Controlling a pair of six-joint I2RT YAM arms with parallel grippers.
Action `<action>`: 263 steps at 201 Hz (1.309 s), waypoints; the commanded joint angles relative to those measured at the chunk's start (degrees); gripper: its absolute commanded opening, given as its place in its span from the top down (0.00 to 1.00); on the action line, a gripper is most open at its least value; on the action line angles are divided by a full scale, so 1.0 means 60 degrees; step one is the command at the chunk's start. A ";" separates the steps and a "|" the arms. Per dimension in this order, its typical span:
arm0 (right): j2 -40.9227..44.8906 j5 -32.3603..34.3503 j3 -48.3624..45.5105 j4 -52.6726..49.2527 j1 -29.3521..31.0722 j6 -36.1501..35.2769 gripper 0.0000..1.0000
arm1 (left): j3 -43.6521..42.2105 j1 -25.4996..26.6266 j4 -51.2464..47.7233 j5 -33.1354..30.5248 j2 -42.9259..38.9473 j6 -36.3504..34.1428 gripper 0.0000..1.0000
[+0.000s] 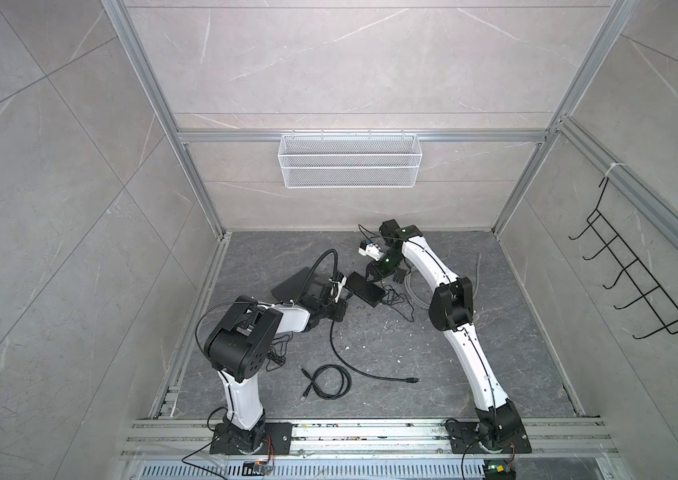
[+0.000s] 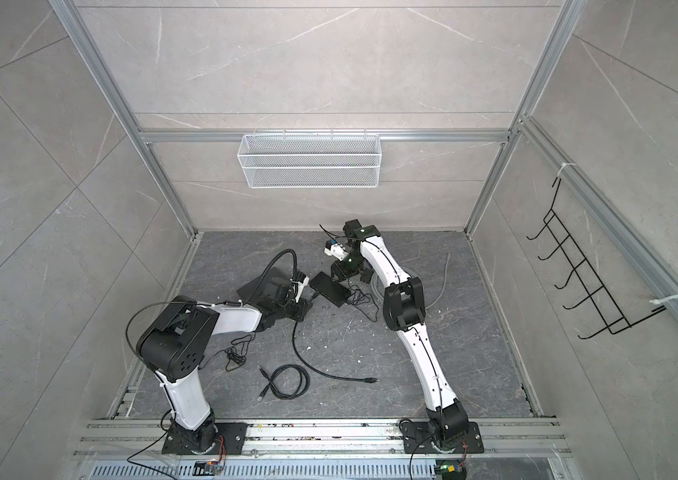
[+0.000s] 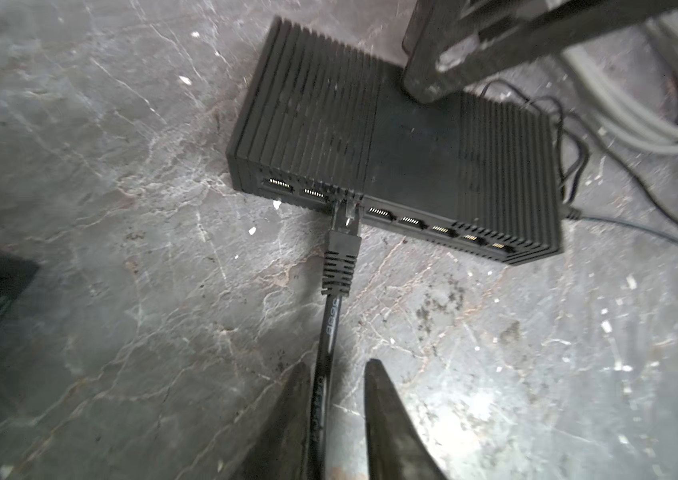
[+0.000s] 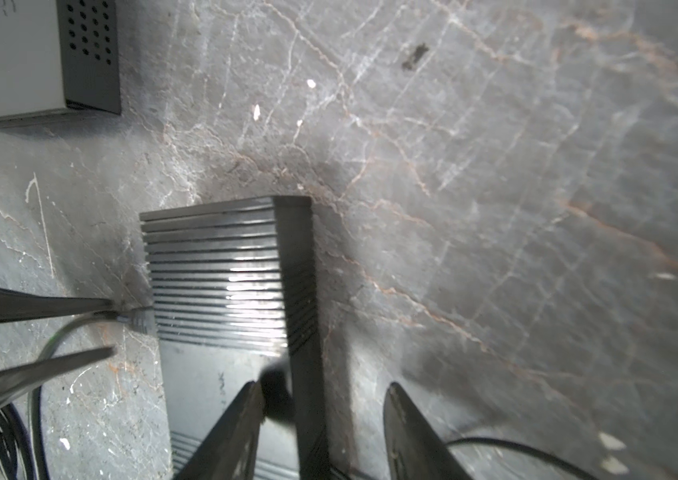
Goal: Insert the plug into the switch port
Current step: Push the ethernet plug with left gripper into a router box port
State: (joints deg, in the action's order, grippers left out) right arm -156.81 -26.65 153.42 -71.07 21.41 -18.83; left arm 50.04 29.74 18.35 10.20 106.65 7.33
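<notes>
Noting the light, rigid black Ethernet plug (image 3: 343, 232) nosed into a front port (image 3: 347, 200) of the ribbed black switch box (image 3: 370, 137), left gripper (image 3: 337, 365) parted astride its springy cable (image 3: 331, 324), right gripper (image 4: 324, 385) parted over the box: judged best held by the ribbed boot (image 3: 339, 270), latch fragile.

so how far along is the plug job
Well along: the plug has its front end in the switch, though full seating is unclear. In hand: the left tool is open around the cable, the right tool open astride the switch. Remaining: confirm seating, pushing the plug in if it's short, withdraw both tools.
</notes>
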 commanded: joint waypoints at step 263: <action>-0.0389 -0.0833 -0.0164 -0.1993 0.1086 -0.2543 0.59 | 0.0956 0.0046 0.2072 0.1618 0.1207 -0.0240 0.97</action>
State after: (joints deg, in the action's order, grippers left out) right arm -155.94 -26.65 152.24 -75.40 23.00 -28.99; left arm 52.73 28.93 26.59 15.35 112.49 6.81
